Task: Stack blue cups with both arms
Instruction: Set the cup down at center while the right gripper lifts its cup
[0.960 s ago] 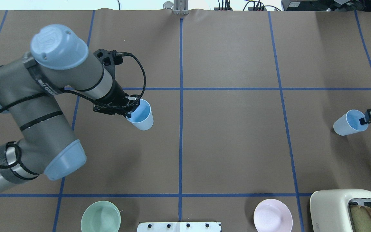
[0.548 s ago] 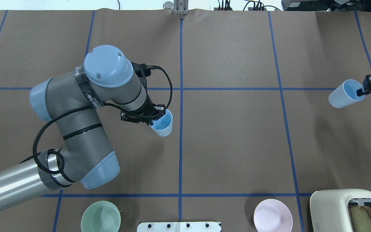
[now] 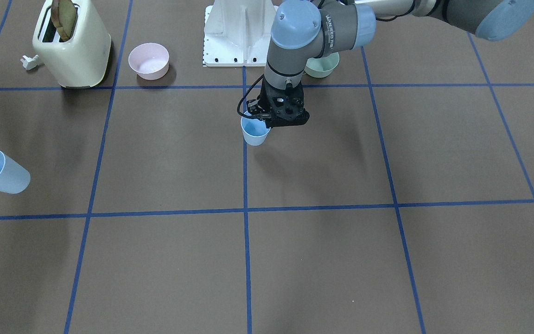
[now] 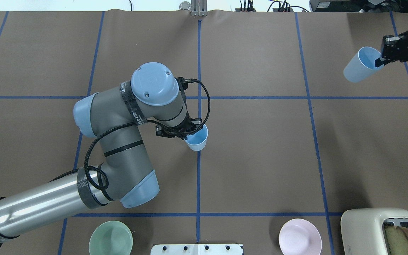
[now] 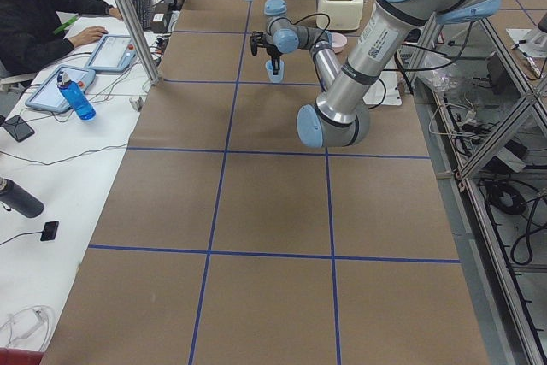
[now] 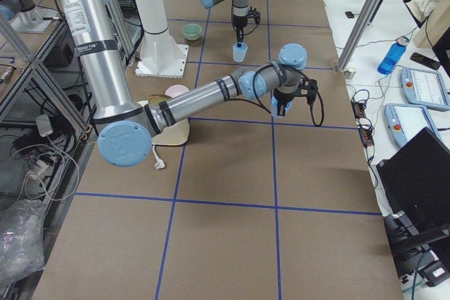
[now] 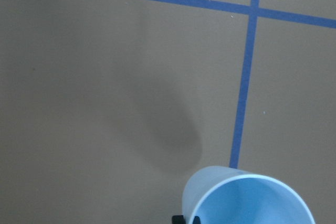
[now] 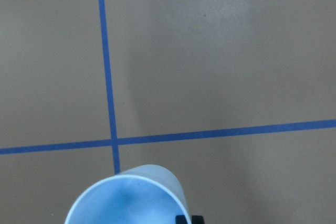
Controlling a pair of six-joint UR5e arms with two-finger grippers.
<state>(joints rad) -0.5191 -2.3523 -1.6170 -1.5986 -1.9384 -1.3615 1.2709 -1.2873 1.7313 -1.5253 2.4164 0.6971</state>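
Observation:
My left gripper [image 4: 189, 134] is shut on the rim of a pale-blue cup [image 4: 197, 140], one finger inside it. It holds the cup upright over the table's centre line. The cup also shows in the front view [image 3: 254, 132] and the left wrist view [image 7: 247, 200]. My right gripper [image 4: 379, 61] is shut on the rim of the second blue cup [image 4: 360, 66]. It holds that cup tilted above the far right of the table. This cup also shows in the front view [image 3: 1, 173] and the right wrist view [image 8: 126, 200].
A cream toaster [image 4: 381, 230] with bread in it stands at the near right. A pink bowl [image 4: 299, 236] and a green bowl [image 4: 111, 238] sit by the near edge, either side of the white pedestal base [image 4: 197, 249]. Blue tape lines grid the brown table.
My left arm has swung right, carrying its cup from left of centre to the centre line. My right gripper has carried its cup toward the table's far edge.

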